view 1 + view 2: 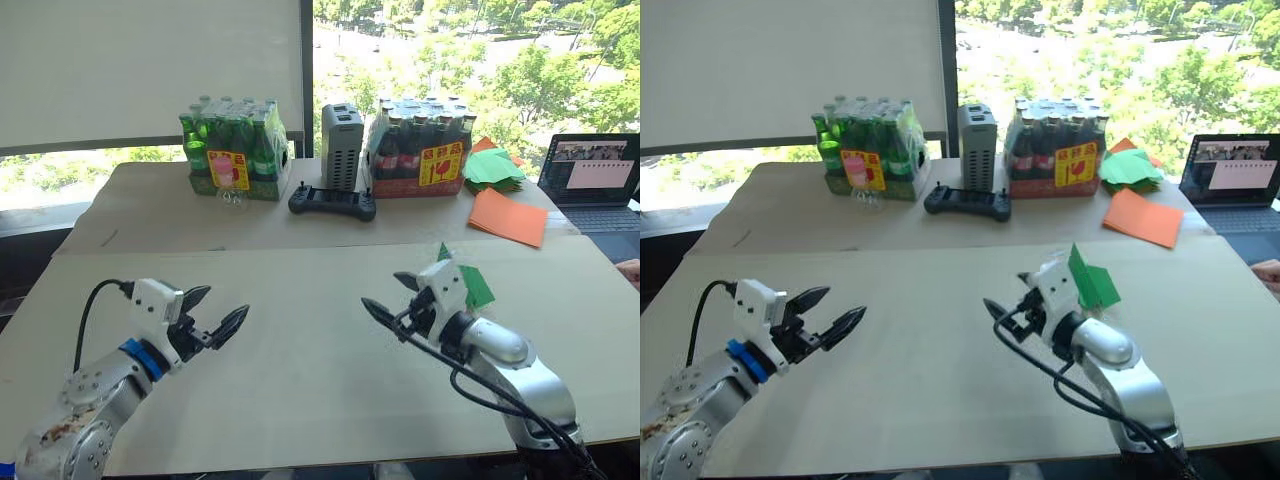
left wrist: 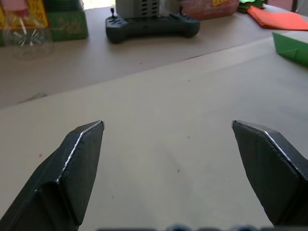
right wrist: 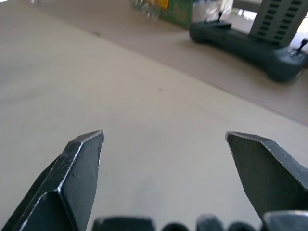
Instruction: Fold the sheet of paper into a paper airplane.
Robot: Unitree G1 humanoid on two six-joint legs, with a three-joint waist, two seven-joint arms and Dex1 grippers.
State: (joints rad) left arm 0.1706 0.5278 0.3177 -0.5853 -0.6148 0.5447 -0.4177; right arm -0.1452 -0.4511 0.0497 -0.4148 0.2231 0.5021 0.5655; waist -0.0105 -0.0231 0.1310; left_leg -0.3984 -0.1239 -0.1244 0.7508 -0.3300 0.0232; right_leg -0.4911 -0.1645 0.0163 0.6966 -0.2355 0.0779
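Left tool: fingers spread wide, holding nothing, poised over the tabletop at about 8 o'clock of the scene.

Right tool: fingers likewise wide apart, empty, above the tabletop at about 4 o'clock.

Paper: bright green, creased, standing up off the near tabletop just behind the right tool's wrist, at about 3 o'clock; whether it touches the wrist cannot be told. One green corner also appears in the left wrist view.

Far tabletop, 12 o'clock, listed from the robot's left to right:
- Green bottles, a shrink-wrapped pack with a yellow and red label.
- Controller, dark, lying in front of the grey box, which stands upright between the two packs.
- Dark bottles, a second wrapped pack, same label type.
- Green pile, many papers, just beside the dark bottles at 1 o'clock.
- Orange sheets, flat, in front of the green pile.

Laptop: open, screen lit, at 2 o'clock beyond the tabletop edge.
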